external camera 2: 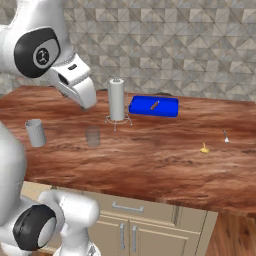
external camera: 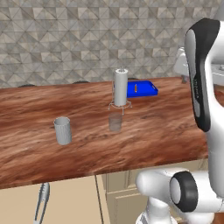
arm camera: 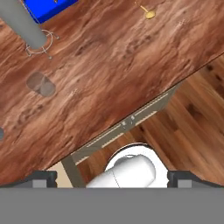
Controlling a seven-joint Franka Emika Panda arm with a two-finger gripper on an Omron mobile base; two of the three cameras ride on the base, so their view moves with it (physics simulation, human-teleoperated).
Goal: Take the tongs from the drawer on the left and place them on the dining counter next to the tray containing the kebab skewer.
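The tongs lie low at lower left, lengthwise toward the counter; the pincer hangs high above, wide, empty.

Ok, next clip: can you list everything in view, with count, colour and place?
dining counter: one, reddish-brown wood grain, across the middle of both base views
tray: one, bright blue, far side of the counter
kebab skewer: one, orange-brown, lying in the tray
paper towel holder: one, grey upright roll on a wire stand, beside the tray
grey cup: one, opaque grey, on the counter, left part of the left base view
clear glass: one, see-through, in front of the roll
yellow item: one, small, on the counter, right part of the right base view
silver utensil: one, tiny, near the yellow item
tongs: one, silver-grey, in the open drawer below the counter edge
cabinet doors: beige, silver handles, under the counter
hand: one, white, open, above the counter
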